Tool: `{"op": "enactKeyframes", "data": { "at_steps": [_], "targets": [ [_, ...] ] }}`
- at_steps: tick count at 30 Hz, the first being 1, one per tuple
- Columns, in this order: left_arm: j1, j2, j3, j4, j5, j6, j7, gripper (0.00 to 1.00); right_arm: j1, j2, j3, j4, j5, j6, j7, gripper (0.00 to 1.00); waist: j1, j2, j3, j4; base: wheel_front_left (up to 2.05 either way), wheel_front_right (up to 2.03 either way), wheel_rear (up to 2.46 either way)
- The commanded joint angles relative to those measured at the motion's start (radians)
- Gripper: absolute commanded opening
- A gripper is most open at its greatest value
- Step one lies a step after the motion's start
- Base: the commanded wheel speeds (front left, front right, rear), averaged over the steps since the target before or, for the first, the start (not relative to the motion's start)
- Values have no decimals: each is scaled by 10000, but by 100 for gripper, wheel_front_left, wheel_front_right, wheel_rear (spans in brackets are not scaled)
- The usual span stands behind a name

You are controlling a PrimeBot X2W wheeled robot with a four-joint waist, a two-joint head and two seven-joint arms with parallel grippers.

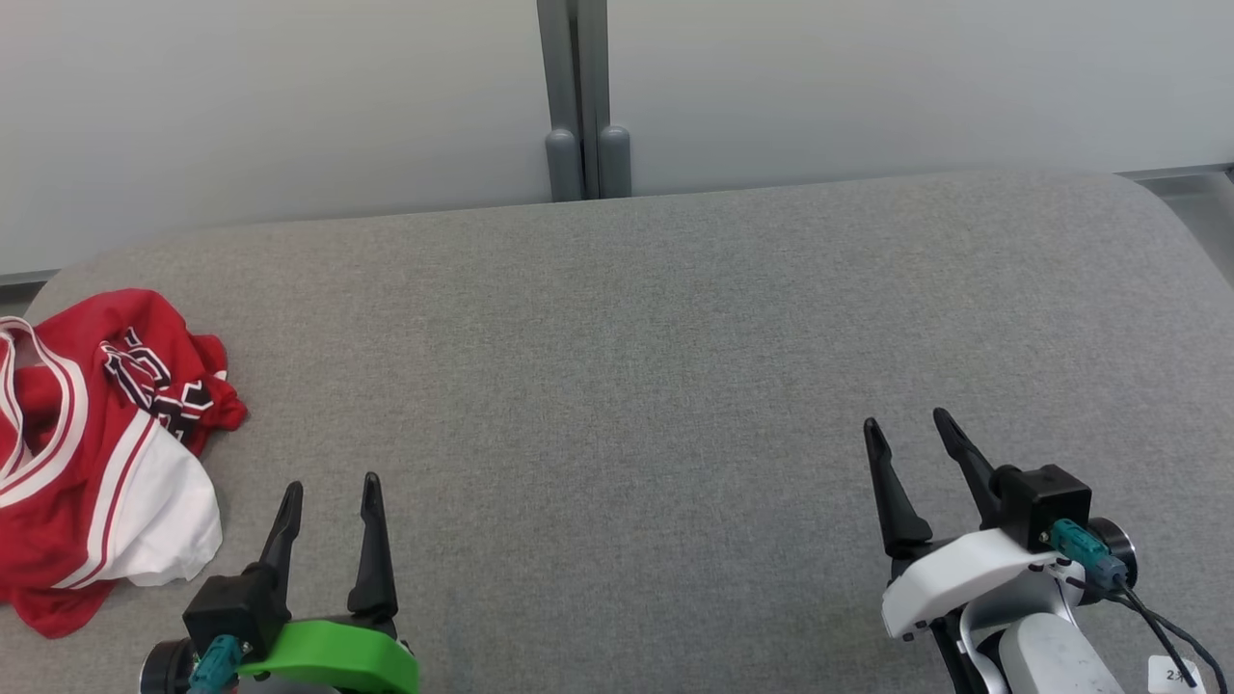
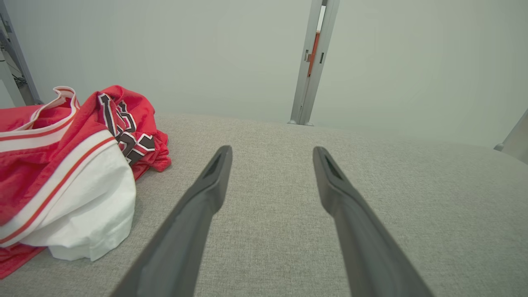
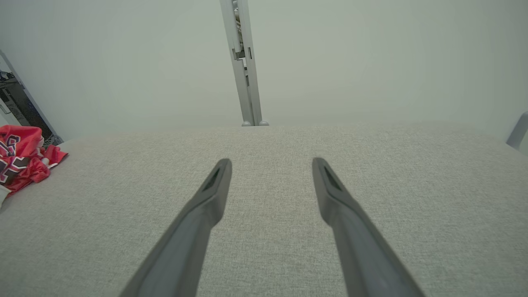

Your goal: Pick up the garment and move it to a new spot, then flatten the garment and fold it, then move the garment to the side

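A red garment (image 1: 87, 453) with white trim and dark lettering lies crumpled at the far left of the grey fabric surface (image 1: 617, 366). My left gripper (image 1: 333, 485) stands open just to its right, at the near edge, with nothing between its fingers. The left wrist view has the garment (image 2: 70, 165) bunched to the left of the open left gripper (image 2: 272, 152). My right gripper (image 1: 906, 424) is open far off at the lower right, over bare fabric. In the right wrist view the garment (image 3: 22, 163) is a small red heap at the left edge, far from the open right gripper (image 3: 271, 164).
A pale wall (image 1: 289, 96) runs close behind the surface, with a grey vertical post (image 1: 583, 106) at its middle. The surface's rounded far corners (image 1: 1157, 202) drop off at left and right. Wide bare fabric lies between the two grippers.
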Motion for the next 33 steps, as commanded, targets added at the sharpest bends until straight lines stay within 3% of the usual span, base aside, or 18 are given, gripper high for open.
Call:
{"op": "enactKeyframes", "data": {
  "at_steps": [1, 16, 28, 33],
  "targets": [
    [4, 67, -29, 10, 168, 35, -83, 100, -130, -45, 32, -66, -238, 0, -92, 100, 0, 0, -1, -4, 0, 0, 0],
    [46, 75, -186, 61, 1016, 168, -334, 100, -64, -50, 171, -113, -1152, 1, -293, 100, 0, 0, 4, -19, 0, 0, 0],
    [20, 75, -201, 97, 843, 204, -328, 100, -16, -50, 160, -75, -1033, 1, -316, 100, 0, 0, -4, 43, 0, 0, 0],
    [-73, 72, -185, 118, 715, 239, -325, 100, -1, -47, 113, -53, -1023, 1, -352, 100, 0, 0, -9, 383, 0, 0, 0]
  ]
}}
